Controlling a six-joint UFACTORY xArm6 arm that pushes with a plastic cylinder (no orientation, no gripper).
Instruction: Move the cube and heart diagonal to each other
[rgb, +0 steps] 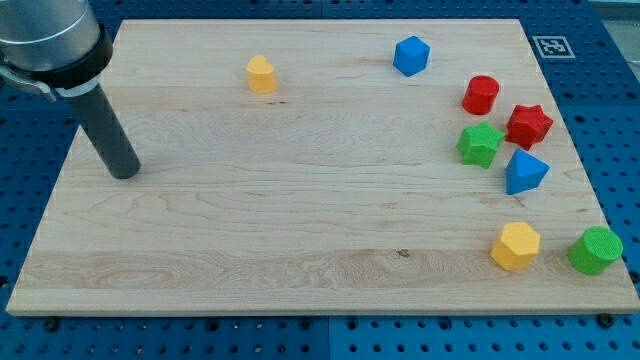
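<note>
In the camera view, my tip (126, 172), a bare rod with no pincer to open or clench, is moving at the wooden board's (300, 230) left side, well apart from every block. The blue cube (410, 55) is sitting near the board's top edge, right of centre, and the yellow heart (261, 74) is lying to its left, nothing between them. Along the board's right side are clustering a red cylinder (481, 94), a red star (528, 125), a green star (480, 144), a blue wedge-like block (525, 172), a yellow hexagon (515, 246) and a green cylinder (596, 250).

There is just one camera. It sits high, in front of the pale wooden board (300, 200), and looks down at a slant. It is near enough that the board fills almost the whole view.
</note>
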